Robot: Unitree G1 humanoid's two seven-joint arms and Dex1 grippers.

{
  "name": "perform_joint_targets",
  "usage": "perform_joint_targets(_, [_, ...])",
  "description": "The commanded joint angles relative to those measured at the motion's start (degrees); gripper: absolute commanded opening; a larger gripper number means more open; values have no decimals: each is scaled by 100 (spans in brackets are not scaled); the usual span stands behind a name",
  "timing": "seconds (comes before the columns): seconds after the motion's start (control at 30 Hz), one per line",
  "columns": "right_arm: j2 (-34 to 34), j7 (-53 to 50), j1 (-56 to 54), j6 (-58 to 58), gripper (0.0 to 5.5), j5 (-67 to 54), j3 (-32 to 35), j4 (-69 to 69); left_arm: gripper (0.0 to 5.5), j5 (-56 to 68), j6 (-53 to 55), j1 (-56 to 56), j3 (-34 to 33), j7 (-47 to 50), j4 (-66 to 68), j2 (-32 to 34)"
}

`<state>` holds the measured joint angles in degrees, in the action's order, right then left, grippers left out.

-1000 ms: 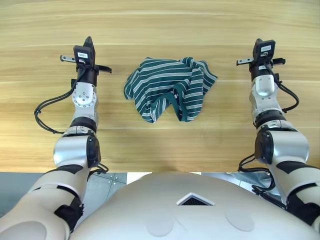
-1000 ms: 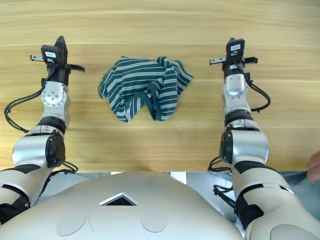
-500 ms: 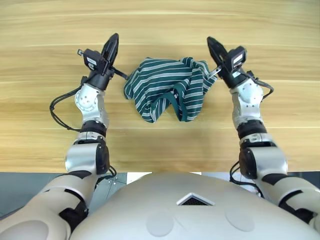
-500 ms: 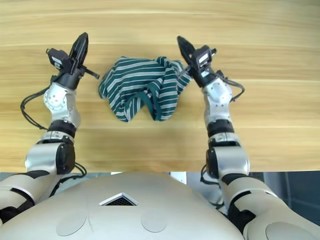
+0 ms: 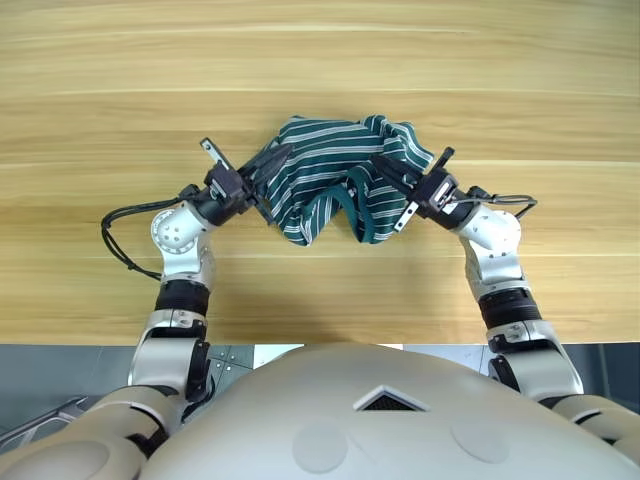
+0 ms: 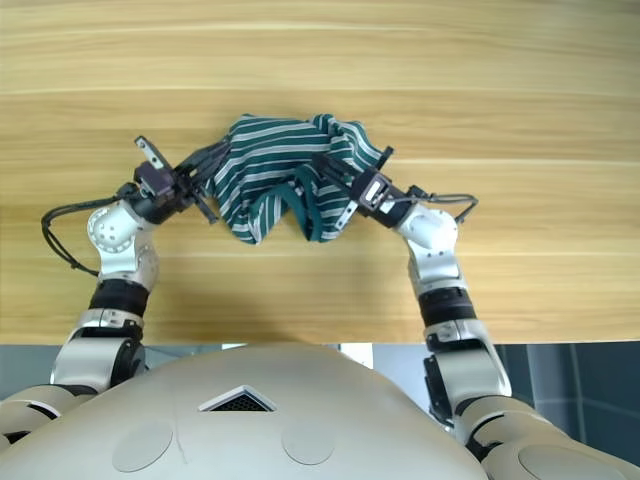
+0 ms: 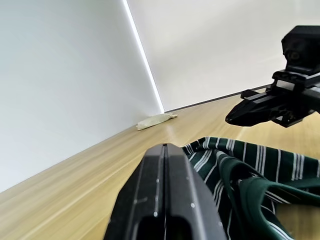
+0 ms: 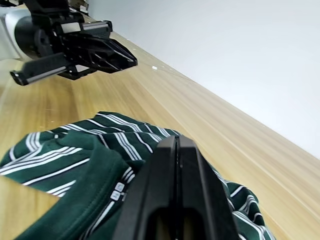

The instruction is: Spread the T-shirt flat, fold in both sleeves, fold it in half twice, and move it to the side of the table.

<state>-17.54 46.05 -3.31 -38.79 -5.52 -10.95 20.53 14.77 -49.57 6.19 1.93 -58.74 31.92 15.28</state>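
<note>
The wooden worktop (image 5: 520,60) carried the green striped T-shirt (image 5: 330,165), crumpled in a heap at its middle. The left hand (image 5: 283,152) pointed in at the shirt's left edge, fingers pressed together. The right hand (image 5: 381,163), likewise closed, sat at its right side.

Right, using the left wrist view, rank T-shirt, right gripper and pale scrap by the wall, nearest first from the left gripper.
1. T-shirt, directly ahead of the left gripper.
2. right gripper, over the shirt's far side.
3. pale scrap, farthest back, well beyond both.
</note>
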Motion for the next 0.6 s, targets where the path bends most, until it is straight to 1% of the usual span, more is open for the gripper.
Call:
perform_joint_targets(0.03, [-155,108,67,94,2,84,-159,-88,0,-251,-91,-26,165,215,-98,13])
perform_joint_targets(0.27, [-286,197,154,70,2,107,-349,-90,0,-406,-172,-48,344,421,-33,63])
perform_joint_targets(0.6, [-332,208,143,65,2,80,-405,-124,0,-520,-254,-30,478,640,86,143])
